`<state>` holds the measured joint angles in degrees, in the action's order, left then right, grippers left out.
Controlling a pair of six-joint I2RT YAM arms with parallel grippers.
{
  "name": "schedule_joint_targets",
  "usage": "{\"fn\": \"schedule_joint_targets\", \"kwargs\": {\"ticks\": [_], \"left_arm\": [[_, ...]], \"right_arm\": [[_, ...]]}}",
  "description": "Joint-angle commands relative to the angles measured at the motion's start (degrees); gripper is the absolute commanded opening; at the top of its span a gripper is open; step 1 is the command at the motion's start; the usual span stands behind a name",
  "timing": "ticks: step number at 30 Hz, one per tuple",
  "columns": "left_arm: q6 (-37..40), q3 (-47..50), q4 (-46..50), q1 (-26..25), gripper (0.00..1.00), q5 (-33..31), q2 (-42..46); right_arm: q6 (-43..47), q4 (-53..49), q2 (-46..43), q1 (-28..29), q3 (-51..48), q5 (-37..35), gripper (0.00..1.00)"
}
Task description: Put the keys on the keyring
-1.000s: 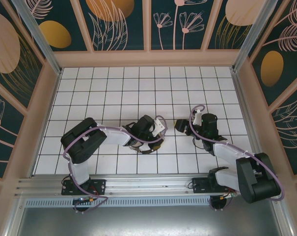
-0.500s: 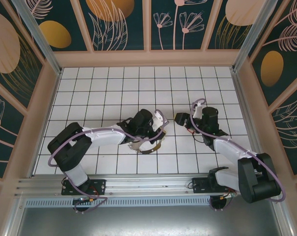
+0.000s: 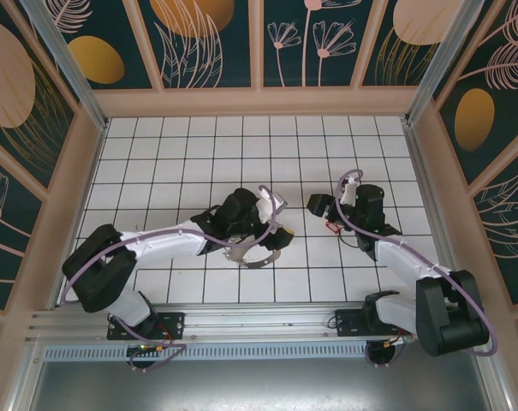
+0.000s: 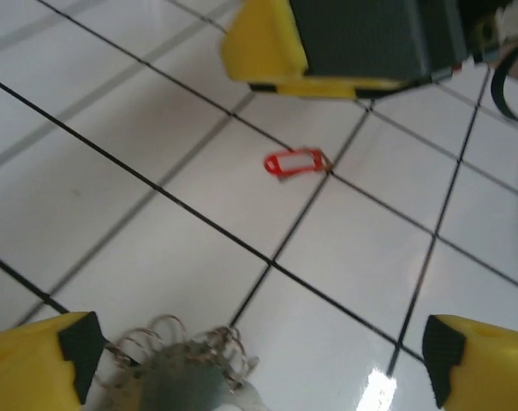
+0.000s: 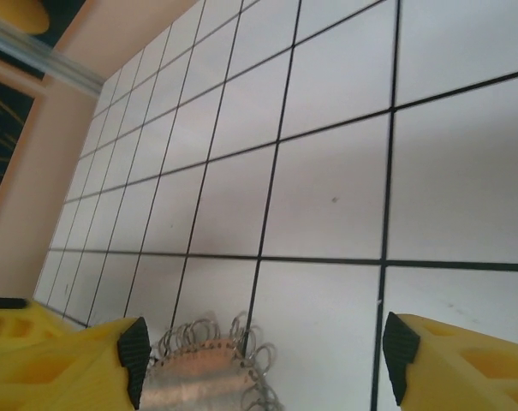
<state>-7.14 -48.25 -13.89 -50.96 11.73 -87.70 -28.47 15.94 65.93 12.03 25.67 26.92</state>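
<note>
Left gripper (image 4: 259, 347): jaws spread wide, holding nothing. The red key tag (image 4: 295, 162) lies flat on the tiled table (image 4: 96, 205), ahead of the fingers, untouched, beside a grid line. Right gripper (image 5: 263, 347): jaws apart, empty.

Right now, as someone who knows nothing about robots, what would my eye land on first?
The left arm and right arm lean toward each other over a white tiled table walled by dark floral panels. Between them lies a small red tag, just ahead of the left end effector, its yellow fingers spread wide.
</note>
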Motion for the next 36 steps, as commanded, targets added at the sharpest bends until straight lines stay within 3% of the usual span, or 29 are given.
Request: {"fn": "schedule_joint_targets", "kwargs": {"ticks": [1, 4, 10, 13, 17, 19, 22, 26, 27, 33, 34, 36], "left_arm": [[-5.6, 0.9, -5.2, -0.2, 0.99, -11.3, 5.1], [-8.9, 0.0, -3.9, -0.1, 0.99, -21.8, 8.2], [-9.5, -8.0, 5.2, 0.0, 0.99, -29.5, 7.4], [-12.4, -12.9, 9.8, 1.0, 0.99, -29.6, 5.2], [-15.3, -21.0, 18.3, 5.1, 0.95, -19.7, 1.8], [-16.4, -25.3, 22.4, 6.7, 0.84, -15.3, -0.3], [-18.7, -30.0, 25.4, 8.5, 0.61, -7.7, -2.4], [-20.7, -39.0, 33.0, 9.7, 0.07, -1.9, -7.1], [-20.8, -41.2, 34.6, 9.7, 0.0, -1.0, -8.0], [-15.9, -41.8, 35.4, 9.7, 0.0, 2.2, -8.1], [-14.7, -40.7, 35.0, 9.7, 0.04, 2.4, -7.7], [-12.3, -36.5, 33.4, 9.6, 0.4, 1.2, -6.5]], "right_arm": [[-0.4, -3.0, -2.9, -2.2, 3.1, -2.9, 0.8], [-1.4, -4.7, -4.6, -4.1, 4.3, -5.0, 0.98], [0.1, -7.9, -6.5, -5.0, 6.8, -7.9, 0.99], [0.1, -10.0, -5.7, -5.0, 7.7, -9.9, 0.99], [-1.4, -10.0, -4.4, -6.3, 7.4, -8.8, 0.99], [-1.2, -11.0, -3.2, -6.8, 8.0, -7.6, 0.99], [-0.9, -11.2, -2.1, -7.3, 7.8, -7.1, 0.99], [-1.7, -9.3, -2.2, -7.7, 6.5, -5.7, 0.99], [-1.9, -9.2, -2.1, -7.7, 6.5, -5.4, 0.99], [-2.1, -8.4, -1.9, -7.7, 5.9, -4.2, 0.99], [-2.2, -8.3, -2.0, -7.7, 5.6, -4.3, 0.99], [-2.4, -8.2, -2.3, -7.7, 4.9, -4.4, 0.99]]}}
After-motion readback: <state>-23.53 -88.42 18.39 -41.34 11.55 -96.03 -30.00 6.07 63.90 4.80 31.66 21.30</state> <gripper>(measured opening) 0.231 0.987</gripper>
